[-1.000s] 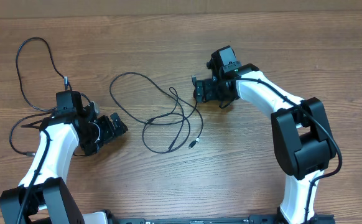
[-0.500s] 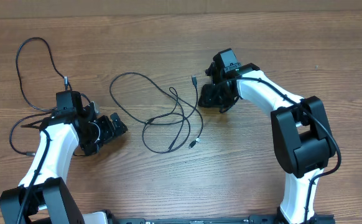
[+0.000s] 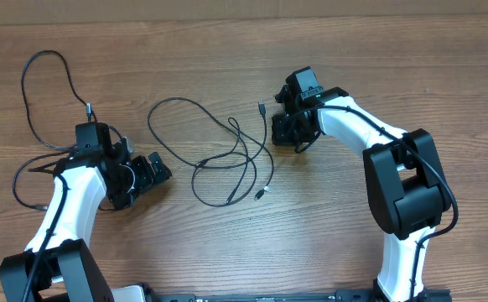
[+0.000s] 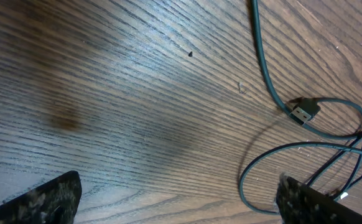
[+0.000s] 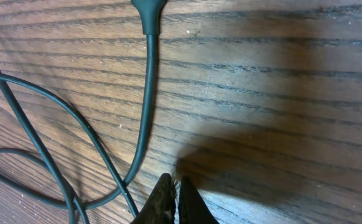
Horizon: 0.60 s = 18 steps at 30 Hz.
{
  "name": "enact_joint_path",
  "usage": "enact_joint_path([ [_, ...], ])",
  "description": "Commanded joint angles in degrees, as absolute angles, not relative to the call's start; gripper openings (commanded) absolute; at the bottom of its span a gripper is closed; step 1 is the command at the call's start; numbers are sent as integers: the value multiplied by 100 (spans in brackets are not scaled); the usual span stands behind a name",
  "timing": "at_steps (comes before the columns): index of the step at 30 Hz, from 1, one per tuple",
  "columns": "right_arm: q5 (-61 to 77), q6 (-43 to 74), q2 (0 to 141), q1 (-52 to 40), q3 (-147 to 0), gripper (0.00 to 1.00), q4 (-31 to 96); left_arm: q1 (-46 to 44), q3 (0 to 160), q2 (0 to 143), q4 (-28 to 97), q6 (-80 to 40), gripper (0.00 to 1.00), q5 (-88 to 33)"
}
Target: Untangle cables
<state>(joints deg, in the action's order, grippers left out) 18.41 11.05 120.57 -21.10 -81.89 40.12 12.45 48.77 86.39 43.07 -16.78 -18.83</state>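
Right wrist cam: cable [image 5: 147, 93] plug clipped at 12 o'clock, right hand [image 5: 171, 200] cut off at 6, can't tell if it's pinching anything.

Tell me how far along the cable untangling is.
Done: one cable lies apart at far left. In hand: the right jaws are shut beside the middle bundle, though no cord shows pinched between them; the left jaws stand open. Left: the bundle's loops cross each other and need separating.
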Motion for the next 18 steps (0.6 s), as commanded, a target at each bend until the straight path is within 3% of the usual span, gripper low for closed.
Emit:
enact_joint_path([
  [1,1769,1039,12088,-2154,-8125,4,3972,1234,4853,8672,4300,-1673,100,-1861],
  [11,2222,1083,12086,-2047,-8412,4,4353,1234,4851,8672,4298,-1675,100,-1863],
  [12,2287,1083,12086,-2012,-8473,8,4460,1234,4853,8672,4300,-1673,99,-1863],
  [16,2473,1083,12086,-1868,-8621,39,4720,1234,4851,8672,4300,-1673,100,-1863],
  [17,2473,1083,12086,-1852,-8621,52,4735,1234,4851,8672,4300,-1675,100,-1863],
  [18,2453,1081,12086,-1844,-8621,72,4759,1234,4853,8672,4300,-1673,100,-1863],
])
